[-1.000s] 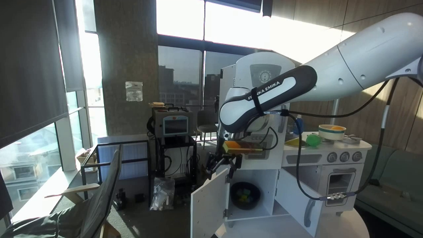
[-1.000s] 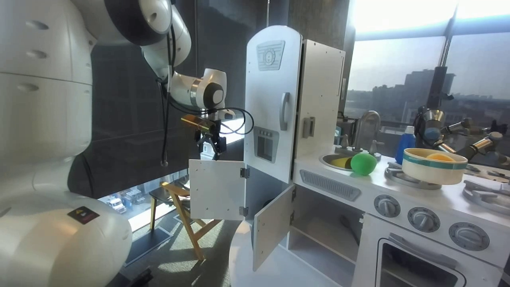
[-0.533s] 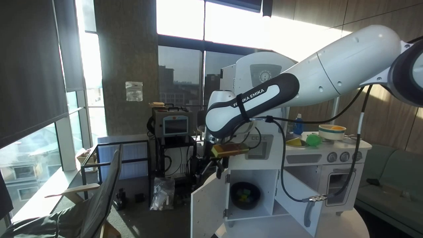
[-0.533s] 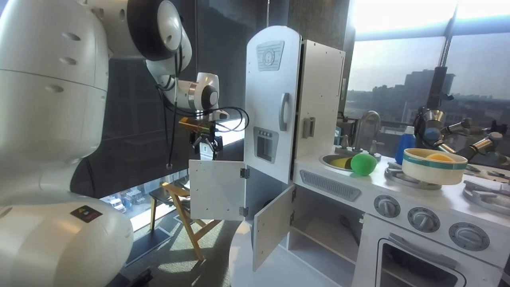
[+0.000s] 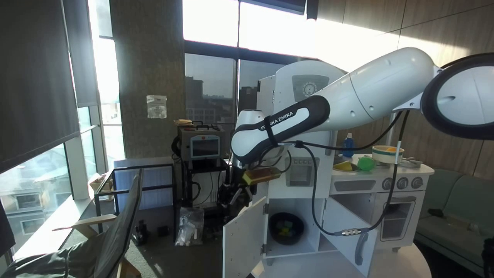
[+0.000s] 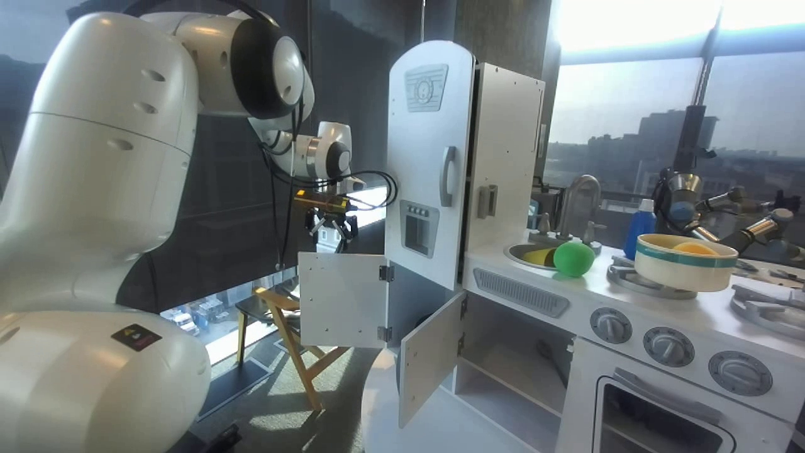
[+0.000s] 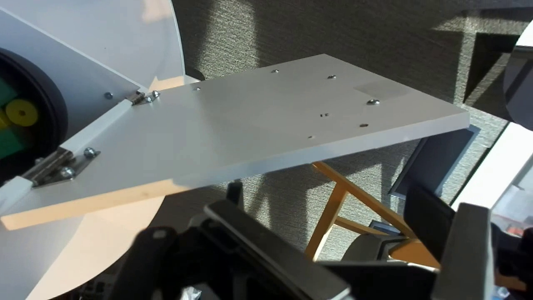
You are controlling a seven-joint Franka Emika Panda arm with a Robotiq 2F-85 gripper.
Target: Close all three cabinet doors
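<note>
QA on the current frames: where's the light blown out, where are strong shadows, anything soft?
In both exterior views, the window washes out to white near the top; in an exterior view, sun also bleaches the wood wall. Wrist view: strong sun patches and shadows on the carpet; cabinet door mostly shaded; nearby gripper fingers dark, slightly soft.

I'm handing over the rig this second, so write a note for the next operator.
Tool: open, nothing gripped, near the top edge of the lower door of the tall cabinet.
Doors: that one stands wide open; the under-sink door is open too.
Done: the upper door looks shut or almost; a dark gap shows along its free edge.
Left: close those two, then check the upper one.
</note>
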